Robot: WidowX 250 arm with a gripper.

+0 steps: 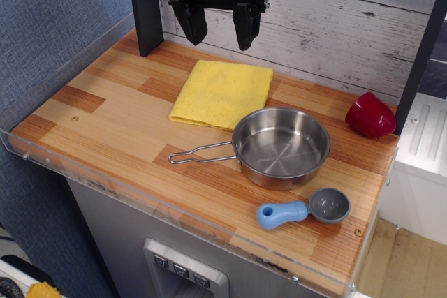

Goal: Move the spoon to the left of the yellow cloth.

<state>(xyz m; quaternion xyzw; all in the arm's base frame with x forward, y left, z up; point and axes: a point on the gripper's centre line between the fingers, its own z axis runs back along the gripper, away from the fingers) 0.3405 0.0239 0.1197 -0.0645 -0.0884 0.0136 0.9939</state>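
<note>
Spoon sits far from the gripper, across the table on the near right.

Going left to right: bare wood at left of the table point(105, 123), then the yellow cloth point(222, 93) lying flat near the back wall, with the gripper point(218, 24) hanging above its back edge, fingers spread apart and holding nothing. Next the steel pan point(281, 146), wire handle pointing left. The spoon point(302, 209) lies just past the pan's near-right rim, close to the front edge, diagonally down-right from the fingers; long axis roughly left-right, blue handle left, grey bowl right. A red cup point(370, 115) sits at the back right.
</note>
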